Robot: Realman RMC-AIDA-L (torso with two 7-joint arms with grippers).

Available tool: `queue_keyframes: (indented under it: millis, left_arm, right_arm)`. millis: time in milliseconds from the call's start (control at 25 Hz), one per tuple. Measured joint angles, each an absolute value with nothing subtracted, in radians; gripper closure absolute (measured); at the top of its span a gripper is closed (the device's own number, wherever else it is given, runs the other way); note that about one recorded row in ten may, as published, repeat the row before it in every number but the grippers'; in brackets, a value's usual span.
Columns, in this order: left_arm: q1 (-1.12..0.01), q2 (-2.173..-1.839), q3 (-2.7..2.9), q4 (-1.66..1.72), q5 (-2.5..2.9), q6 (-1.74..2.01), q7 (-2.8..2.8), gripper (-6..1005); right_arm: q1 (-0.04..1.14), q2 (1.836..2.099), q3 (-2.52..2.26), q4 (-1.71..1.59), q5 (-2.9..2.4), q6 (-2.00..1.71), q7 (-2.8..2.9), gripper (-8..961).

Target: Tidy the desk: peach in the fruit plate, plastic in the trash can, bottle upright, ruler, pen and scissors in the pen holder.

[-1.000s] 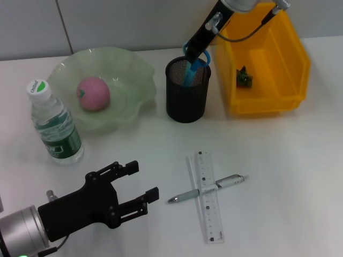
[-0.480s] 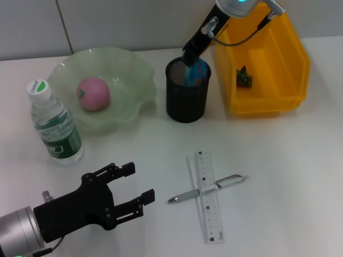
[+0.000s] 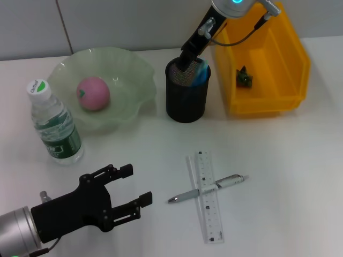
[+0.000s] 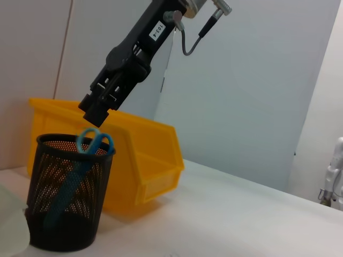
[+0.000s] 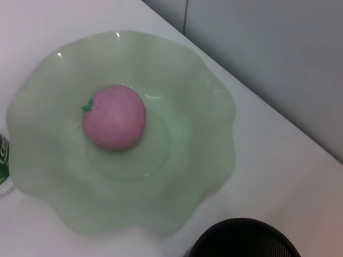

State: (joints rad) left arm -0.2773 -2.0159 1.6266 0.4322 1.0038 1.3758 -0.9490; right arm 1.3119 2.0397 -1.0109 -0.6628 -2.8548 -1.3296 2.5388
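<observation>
The pink peach (image 3: 93,93) lies in the green fruit plate (image 3: 136,72); the right wrist view shows the peach (image 5: 113,116) on the plate (image 5: 203,134) too. The water bottle (image 3: 53,126) stands upright at the left. Blue scissors (image 3: 201,71) stand inside the black mesh pen holder (image 3: 186,101). My right gripper (image 3: 187,60) hovers just above the scissors (image 4: 88,155), open and apart from them. A clear ruler (image 3: 209,211) and a silver pen (image 3: 230,181) lie crossed on the table. My left gripper (image 3: 128,187) is open, low, left of the pen.
The yellow trash can (image 3: 268,99) stands right of the pen holder with a small green piece of plastic (image 3: 244,77) inside. The left wrist view shows the pen holder (image 4: 67,214) in front of the trash can (image 4: 150,160). A grey wall runs behind the table.
The scissors went down into the pen holder and my right gripper let go of them, now just above the rim. My left gripper drifted slightly down and left.
</observation>
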Motion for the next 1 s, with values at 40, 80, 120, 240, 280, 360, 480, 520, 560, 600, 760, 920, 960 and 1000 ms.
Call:
queue_keyframes:
  millis: [40,80,120,240,280,360,480,520,560,600,760,920,960,1000]
  left_arm:
    - [-0.278,-2.016,1.626,0.432,1.005,1.376,-0.949,214]
    - [-0.279,-2.016,1.626,0.432,1.005,1.376,-0.949,214]
    - [-0.279,-2.016,1.626,0.432,1.005,1.376,-0.949,214]
    - [-0.279,-2.016,1.626,0.433,1.006,1.376,-0.949,214]
    - [-0.279,-2.015,1.626,0.433,1.006,1.376,-0.949,214]
    - [-0.281,-2.016,1.626,0.433,1.007,1.376,-0.949,214]
    - [-0.281,-2.016,1.626,0.433,1.007,1.376,-0.949,213]
    - [-0.282,-2.016,1.626,0.433,1.007,1.376,-0.949,213]
    - [-0.284,-2.016,1.626,0.433,1.007,1.376,-0.949,213]
    - [-0.284,-2.016,1.626,0.433,1.007,1.376,-0.949,213]
    - [-0.287,-2.013,1.617,0.431,1.008,1.368,-0.949,214]
    - [-0.288,-2.010,1.616,0.430,1.008,1.368,-0.949,214]
    - [-0.290,-2.007,1.616,0.430,1.008,1.368,-0.950,214]
    - [-0.290,-2.007,1.616,0.430,1.008,1.368,-0.950,214]
  right_arm:
    - [1.313,2.040,-1.011,-0.664,-2.855,-1.331,2.539,438]
    - [1.313,2.040,-1.011,-0.664,-2.855,-1.331,2.539,415]
    - [1.313,2.041,-1.011,-0.666,-2.854,-1.332,2.539,392]
    - [1.308,2.041,-1.007,-0.680,-2.851,-1.333,2.542,322]
    - [1.305,2.043,-1.006,-0.688,-2.850,-1.334,2.544,299]
    - [1.295,2.052,-1.007,-0.713,-2.850,-1.339,2.547,299]
    - [1.282,2.063,-1.004,-0.749,-2.848,-1.355,2.547,299]
    - [1.274,2.070,-1.004,-0.768,-2.845,-1.365,2.547,299]
    - [1.251,2.078,-1.006,-0.822,-2.817,-1.401,2.547,299]
    - [1.251,2.078,-1.006,-0.822,-2.817,-1.401,2.547,299]
    - [1.175,2.080,-1.014,-0.944,-2.686,-1.514,2.550,300]
    - [1.136,2.080,-1.014,-1.000,-2.647,-1.575,2.567,300]
    - [1.119,2.080,-1.018,-1.023,-2.635,-1.618,2.582,300]
    - [1.119,2.080,-1.018,-1.023,-2.635,-1.618,2.582,300]
